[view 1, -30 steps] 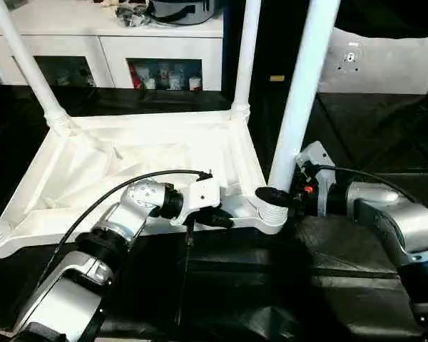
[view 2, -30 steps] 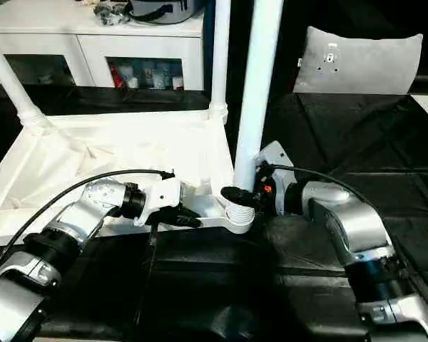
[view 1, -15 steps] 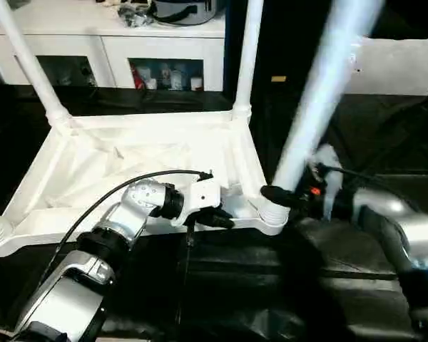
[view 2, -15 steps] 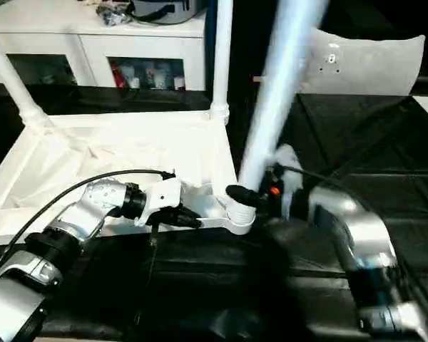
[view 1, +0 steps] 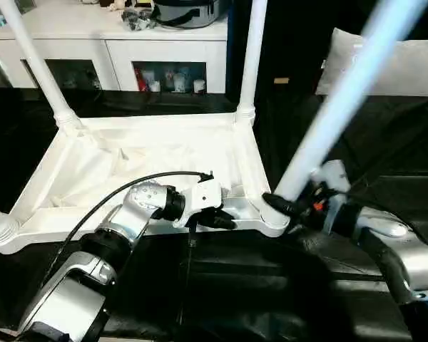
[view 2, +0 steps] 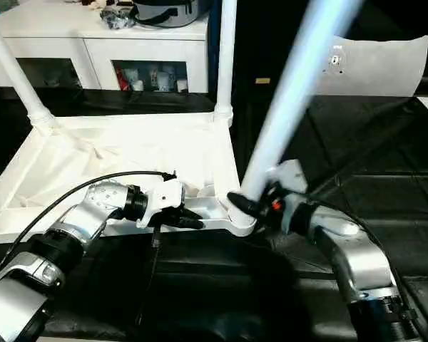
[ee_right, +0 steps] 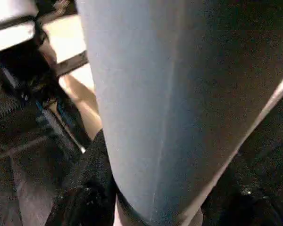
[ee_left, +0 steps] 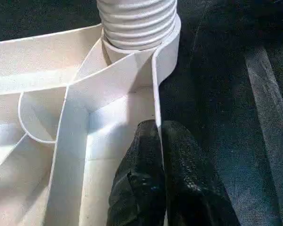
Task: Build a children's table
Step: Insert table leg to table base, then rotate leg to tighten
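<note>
The white table top [view 1: 128, 164] lies upside down on the black cover. Two white legs stand in its far corners, one on the left [view 1: 36, 64] and one on the right [view 1: 251, 57]. My left gripper [view 1: 225, 219] is shut on the top's near rim [ee_left: 156, 94], which sits pinched between its two black fingers [ee_left: 141, 179]. My right gripper [view 1: 284, 203] is shut on the base of a third leg [view 1: 342, 92] at the near right corner socket [view 1: 274, 222]. That leg leans steeply to the right. In the right wrist view the leg [ee_right: 170, 94] rises close between the fingers [ee_right: 89, 188].
A white cabinet [view 1: 128, 43] with glass doors stands behind the table top. A pale grey cushion [view 1: 385, 64] leans at the back right. A black cable [view 1: 114, 196] arcs over my left forearm. The black-covered work surface [view 1: 235, 285] stretches in front.
The leg in my right gripper has tipped from nearly upright to a strong lean to the right, and the right wrist has turned with it. My left gripper has kept its hold on the rim.
</note>
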